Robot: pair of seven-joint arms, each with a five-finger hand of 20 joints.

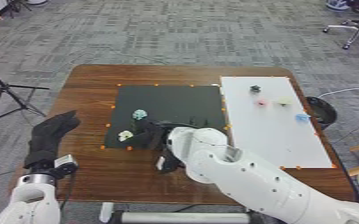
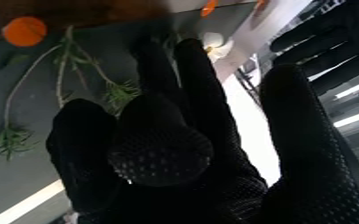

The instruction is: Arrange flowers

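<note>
No readable text, no legible labels

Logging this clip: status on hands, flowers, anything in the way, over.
Right hand at white flower, grip unclear. Left hand open, off to the side. Green sprigs on black mat nearby, could snag.

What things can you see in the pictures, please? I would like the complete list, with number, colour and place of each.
table: one, brown, centre
mat: one, black, on table
sheet: one, white, right of mat
markers: several, orange, along mat and sheet edges
blue flower: one, mat's left part
white flower: one, beside right hand
sprigs: several, green, mat
small blossoms: three, pink, pale yellow, blue, sheet
small plant: one, dark green, sheet
tripod: one, black, left
round container: one, black, right of table
carpet: grey, around table
arms: two, white
left hand: one, black, table's left
right hand: one, black, over mat
</note>
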